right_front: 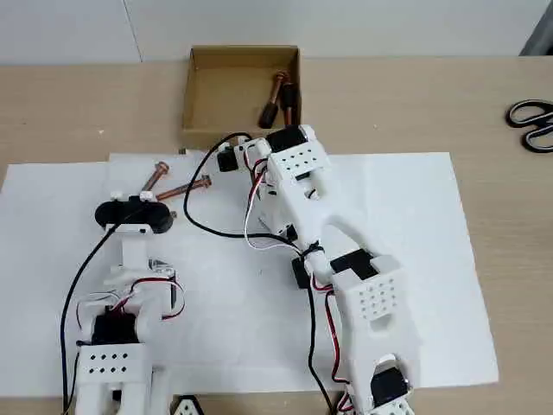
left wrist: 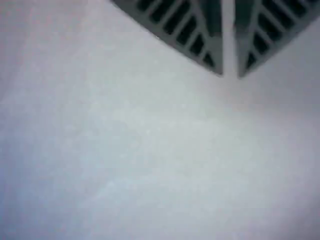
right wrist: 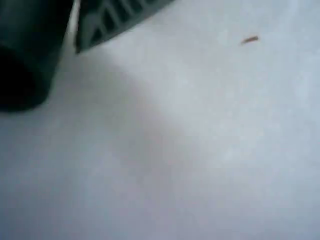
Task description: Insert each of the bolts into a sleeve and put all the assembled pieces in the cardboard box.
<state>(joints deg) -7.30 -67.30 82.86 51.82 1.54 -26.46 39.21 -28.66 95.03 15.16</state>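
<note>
Scissors point(right_front: 529, 126) (black-handled) lie on the wooden table point(right_front: 69, 112), apart from the white paper sheet point(right_front: 415, 225).

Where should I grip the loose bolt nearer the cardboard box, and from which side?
Probably mid-shank on that bolt, coming straight down with the left gripper. It lies flat on the white paper, and its headless end converges on the other bolt, so closing across the shank toward the head end keeps clear.

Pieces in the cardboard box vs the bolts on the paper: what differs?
The box pieces wear black sleeves; the paper bolts are bare. The box pieces lie inside the cardboard box; the paper bolts lie on the white sheet. Shared: copper-coloured shafts, lying flat.
</note>
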